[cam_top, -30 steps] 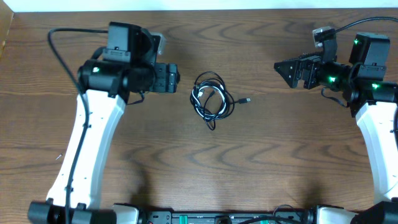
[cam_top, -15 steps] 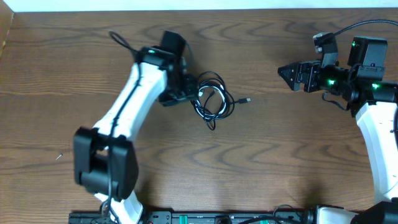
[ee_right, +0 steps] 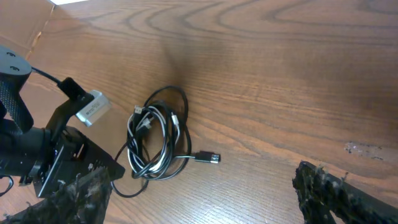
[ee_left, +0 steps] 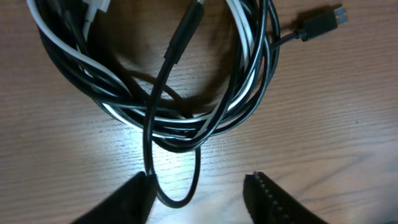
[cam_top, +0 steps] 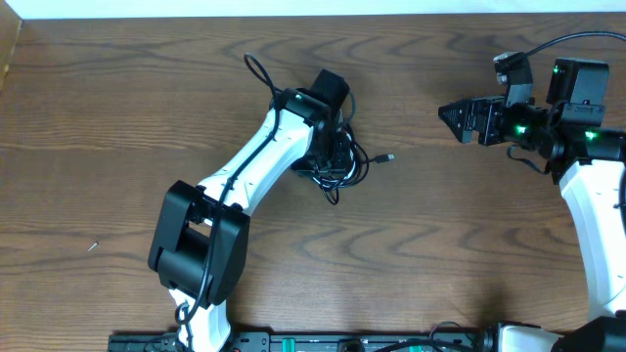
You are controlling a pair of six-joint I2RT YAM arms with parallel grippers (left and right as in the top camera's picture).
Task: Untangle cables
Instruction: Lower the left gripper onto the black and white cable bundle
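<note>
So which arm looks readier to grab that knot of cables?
Left. The left fingers are open right at the cable bundle, with a black loop lying between them. The right fingers are open too, but off to the side, well away from the bundle.

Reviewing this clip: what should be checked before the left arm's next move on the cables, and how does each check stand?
1. Left gripper open: ok.
2. Black loop sits between its fingers: ok.
3. White cable outside that gap: ok.
4. Cables separated: not ok, the bundle is one coil.
5. Right gripper open, away from the bundle: ok.
6. Fingers touching the table: cannot tell.
</note>
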